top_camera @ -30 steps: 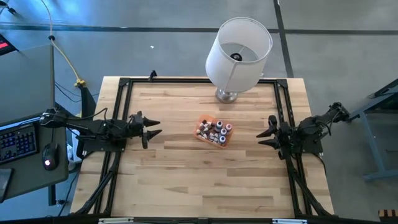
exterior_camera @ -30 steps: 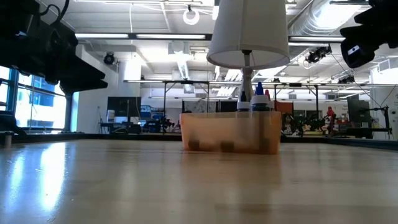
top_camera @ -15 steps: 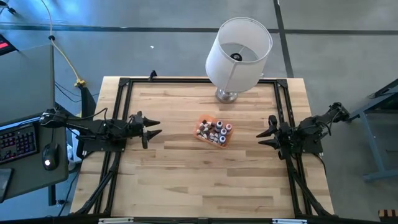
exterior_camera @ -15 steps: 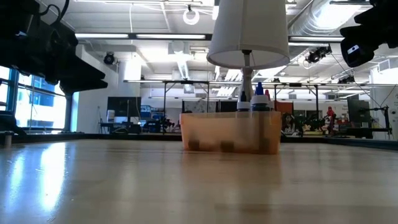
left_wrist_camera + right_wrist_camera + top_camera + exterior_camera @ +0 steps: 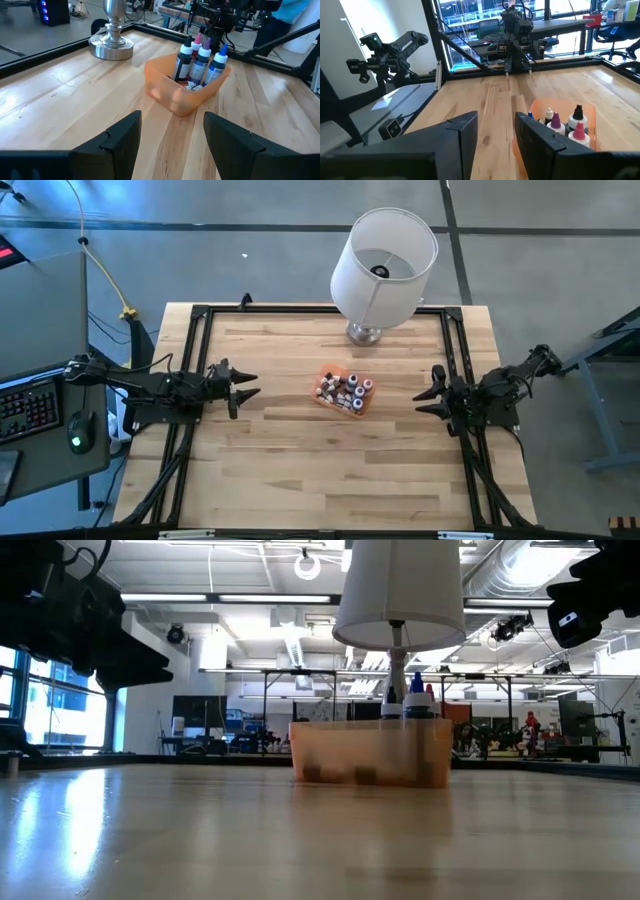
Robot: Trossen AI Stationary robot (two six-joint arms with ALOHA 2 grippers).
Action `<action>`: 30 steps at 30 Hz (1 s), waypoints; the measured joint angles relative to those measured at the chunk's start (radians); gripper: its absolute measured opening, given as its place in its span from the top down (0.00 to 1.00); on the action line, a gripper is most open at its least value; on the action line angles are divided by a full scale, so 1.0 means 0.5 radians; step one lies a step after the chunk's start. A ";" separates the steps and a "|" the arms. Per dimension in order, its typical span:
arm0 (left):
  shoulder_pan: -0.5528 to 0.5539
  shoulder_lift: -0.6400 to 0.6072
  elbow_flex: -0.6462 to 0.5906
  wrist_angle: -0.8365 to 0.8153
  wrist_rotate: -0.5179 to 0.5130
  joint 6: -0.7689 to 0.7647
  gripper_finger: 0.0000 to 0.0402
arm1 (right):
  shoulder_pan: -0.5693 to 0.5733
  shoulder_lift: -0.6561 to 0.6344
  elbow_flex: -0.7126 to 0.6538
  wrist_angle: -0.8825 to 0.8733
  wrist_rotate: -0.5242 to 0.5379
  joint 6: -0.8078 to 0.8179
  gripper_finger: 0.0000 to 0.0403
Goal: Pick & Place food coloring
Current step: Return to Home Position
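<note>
Now food coloring bottles (image 5: 345, 389) standing in orange bin (image 5: 361, 409); job looking done; left tool (image 5: 250, 386), right tool (image 5: 424, 393) waiting part open, empty, at counter (image 5: 300, 470) sides

At least four upright bottles (image 5: 202, 59), one bin (image 5: 167, 92), one lamp (image 5: 383, 265).

High view: food coloring bottles (image 5: 345, 390) too small to count, cap colours mostly unreadable. Low view: orange bin (image 5: 370, 752) wall clouds its contents to dark smudges, lamp (image 5: 400, 590) shade cut by top edge. Right wrist view: bin's near side hidden behind right gripper (image 5: 495, 122), lower part cut off.
</note>
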 joint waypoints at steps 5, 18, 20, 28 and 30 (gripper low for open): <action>0.000 0.000 0.000 -0.001 0.002 0.000 0.47 | -0.001 0.000 -0.015 0.154 0.123 -0.054 0.69; 0.000 0.000 0.000 -0.001 0.001 0.000 0.47 | -0.001 0.006 -0.340 0.686 -0.179 -0.416 0.69; 0.000 0.000 0.000 -0.001 0.001 0.000 0.47 | -0.002 0.009 -0.340 0.623 -0.196 -0.456 0.69; 0.000 0.000 0.000 0.000 0.001 0.000 0.47 | -0.002 0.043 -0.339 0.553 -0.225 -0.457 0.69; 0.000 0.000 0.000 0.000 0.001 0.000 0.47 | -0.002 0.041 -0.339 0.555 -0.221 -0.456 0.69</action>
